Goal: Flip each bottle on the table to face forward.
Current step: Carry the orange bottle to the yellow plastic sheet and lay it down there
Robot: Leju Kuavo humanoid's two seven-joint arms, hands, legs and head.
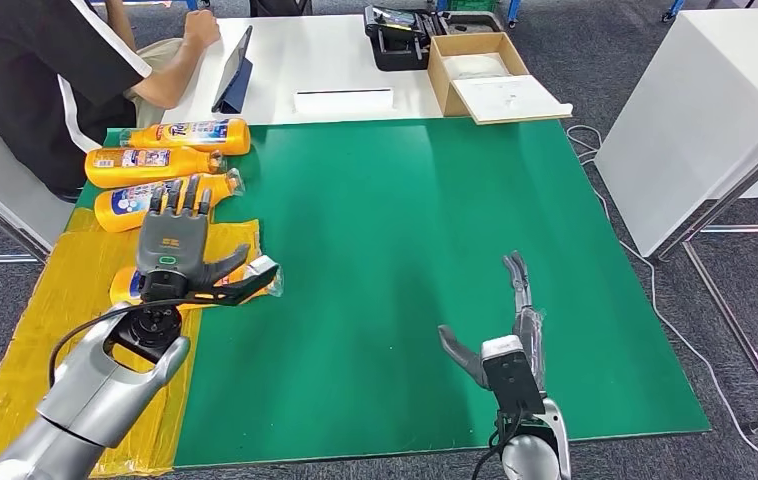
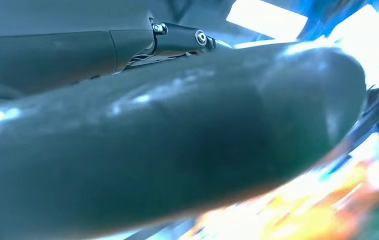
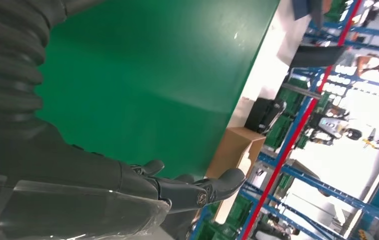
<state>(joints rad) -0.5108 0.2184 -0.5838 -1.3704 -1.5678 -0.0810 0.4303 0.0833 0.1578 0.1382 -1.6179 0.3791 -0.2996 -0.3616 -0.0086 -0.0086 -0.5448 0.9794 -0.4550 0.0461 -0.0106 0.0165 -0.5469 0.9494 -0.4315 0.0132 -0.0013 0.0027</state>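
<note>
There are 4 orange plastic bottles (image 1: 169,134) lying on their sides, and 2 of them are partly hidden under a robot hand. There are 2 robot hands (image 1: 171,245), 1 brown cardboard box (image 1: 478,75), 1 dark tablet (image 1: 234,70) and 1 person (image 1: 45,70).

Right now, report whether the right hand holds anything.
Open and empty: the right hand hovers over bare green mat, fingers apart, nothing between them.

Bottles (image 1: 170,135) look like glossy orange plastic with shiny labels. Beside them the green mat (image 1: 405,250) is smooth and matt, and the yellow sheet (image 1: 45,340) is crinkly plastic
</note>
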